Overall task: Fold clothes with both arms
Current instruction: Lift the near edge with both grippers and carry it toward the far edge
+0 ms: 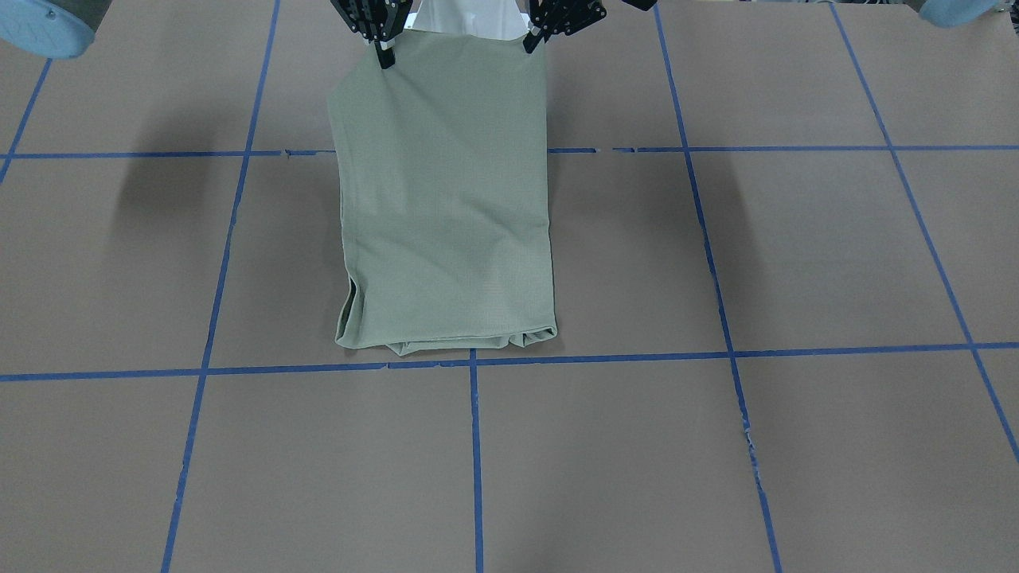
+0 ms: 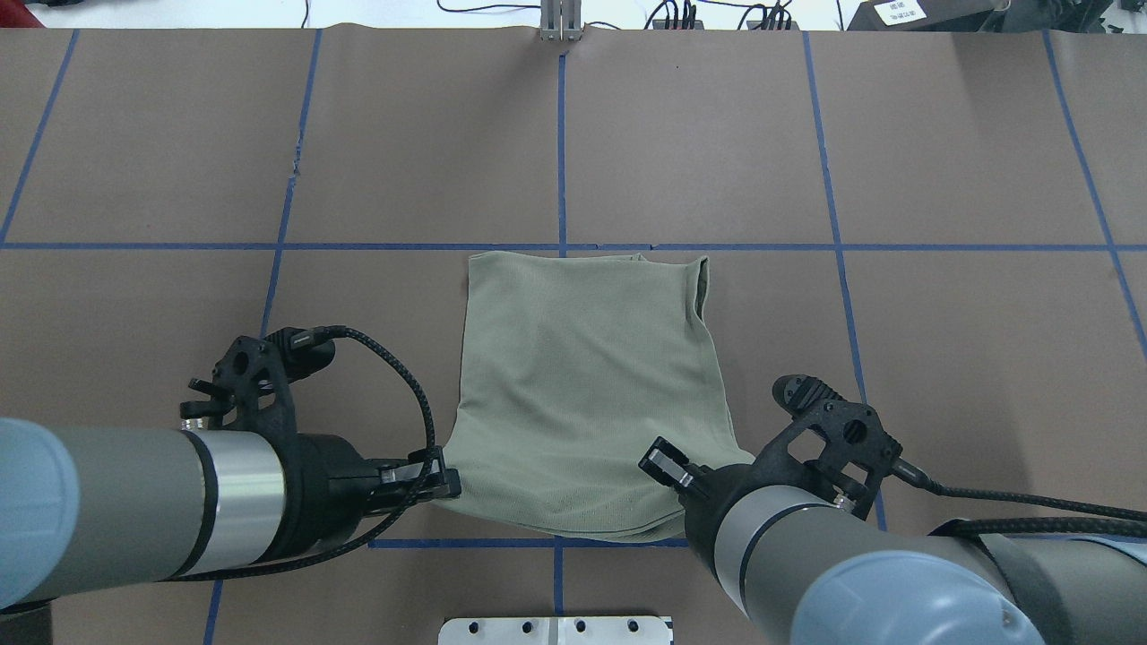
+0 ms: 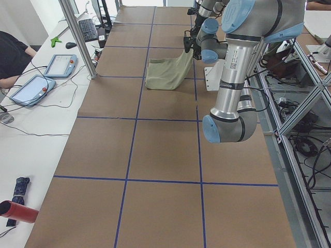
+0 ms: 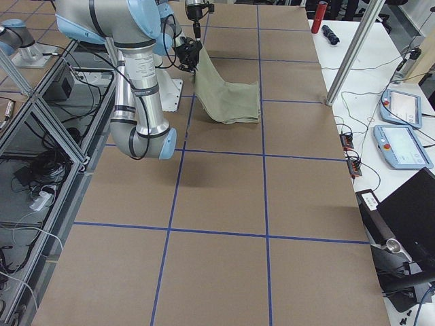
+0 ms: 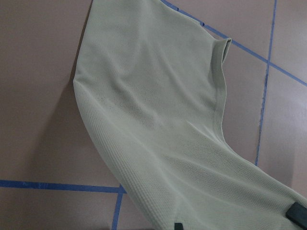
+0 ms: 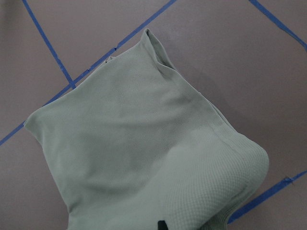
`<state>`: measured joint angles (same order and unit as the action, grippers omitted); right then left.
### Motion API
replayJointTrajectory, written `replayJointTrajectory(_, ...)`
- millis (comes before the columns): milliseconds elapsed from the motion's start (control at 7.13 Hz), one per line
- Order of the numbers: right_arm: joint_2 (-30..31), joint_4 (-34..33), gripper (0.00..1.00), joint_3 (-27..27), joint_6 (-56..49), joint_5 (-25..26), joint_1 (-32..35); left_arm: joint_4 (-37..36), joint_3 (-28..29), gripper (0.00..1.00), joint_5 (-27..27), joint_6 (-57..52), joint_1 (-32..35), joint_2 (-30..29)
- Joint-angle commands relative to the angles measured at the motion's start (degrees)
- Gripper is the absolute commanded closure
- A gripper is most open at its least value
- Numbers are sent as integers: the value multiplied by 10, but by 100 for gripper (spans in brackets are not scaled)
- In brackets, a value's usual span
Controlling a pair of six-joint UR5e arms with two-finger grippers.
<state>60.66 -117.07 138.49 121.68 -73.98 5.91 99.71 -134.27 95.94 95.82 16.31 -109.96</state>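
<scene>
Nearest the robot's base, the left gripper (image 2: 445,484) pinches one near corner of the shirt (image 2: 582,376), fingers closed on the cloth. The right gripper (image 2: 668,466) is clamped on the other near corner. Both corners are held up off the table (image 2: 941,358), well apart, with the edge between them drawn fairly taut. From there the folded, pale green shirt slopes down and away. Its far end lies flat on the brown table top, just short of a blue tape line (image 2: 806,246) running across, near where that line meets the centre line.
</scene>
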Motion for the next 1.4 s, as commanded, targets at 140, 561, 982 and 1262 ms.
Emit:
replayJointTrajectory(140, -3, 144, 100, -154, -63, -4, 83, 14, 149, 100, -2, -82, 70, -66)
replayJointTrajectory(561, -13, 248, 100, -276, -89, -12, 133, 66, 275, 100, -2, -102, 114, -117)
replayJointTrajectory(982, -63, 250, 100, -357, -94, -37, 166, 78, 353, 100, -2, -146, 145, -152)
replayJointTrajectory(1262, -86, 250, 100, -405, -101, -38, 179, 129, 416, 100, -3, -150, 153, -158)
